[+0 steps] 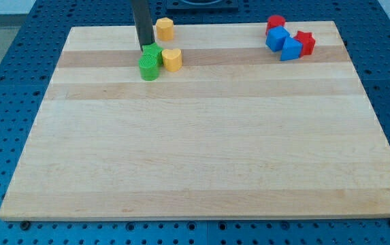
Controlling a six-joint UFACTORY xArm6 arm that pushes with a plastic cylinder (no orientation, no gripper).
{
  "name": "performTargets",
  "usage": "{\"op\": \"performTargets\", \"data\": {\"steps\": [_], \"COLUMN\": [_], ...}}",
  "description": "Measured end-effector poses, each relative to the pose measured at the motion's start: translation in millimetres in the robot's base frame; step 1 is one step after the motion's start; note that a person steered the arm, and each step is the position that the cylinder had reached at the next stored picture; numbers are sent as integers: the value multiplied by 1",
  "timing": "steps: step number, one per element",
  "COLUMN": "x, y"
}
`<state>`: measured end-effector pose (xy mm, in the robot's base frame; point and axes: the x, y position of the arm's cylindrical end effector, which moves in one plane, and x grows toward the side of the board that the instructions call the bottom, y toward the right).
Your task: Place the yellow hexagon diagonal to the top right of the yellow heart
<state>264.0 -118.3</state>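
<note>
Green comes first on the view's left: two green blocks (150, 63) sit close together near the top of the wooden board (201, 156). I cannot make out their shapes well. My tip (144, 47) rests right at the top edge of the upper green one, and looks to be touching it. I have no pincer at all, just the rod, so nothing is held.

Just right of the green blocks is the yellow heart (172, 59), touching them or nearly so. Up from it, near the board's top edge, sits the yellow hexagon (164, 28). The two yellow ones are apart. The hexagon is above the heart but a bit to the left, not up and to the right.

Far on the view's right is a bunch of blue and red blocks (288, 39), well away from all this.

I think the job is only starting, as the hexagon is not in its place yet. Next, my tip should go to the hexagon's left side and push it gently right, without bumping the heart.
</note>
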Motion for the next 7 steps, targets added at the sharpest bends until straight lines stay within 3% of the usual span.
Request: {"op": "performTargets", "data": {"steps": [1, 4, 6, 7], "x": [-69, -71, -69, -69], "y": [-25, -19, 90, 97]}}
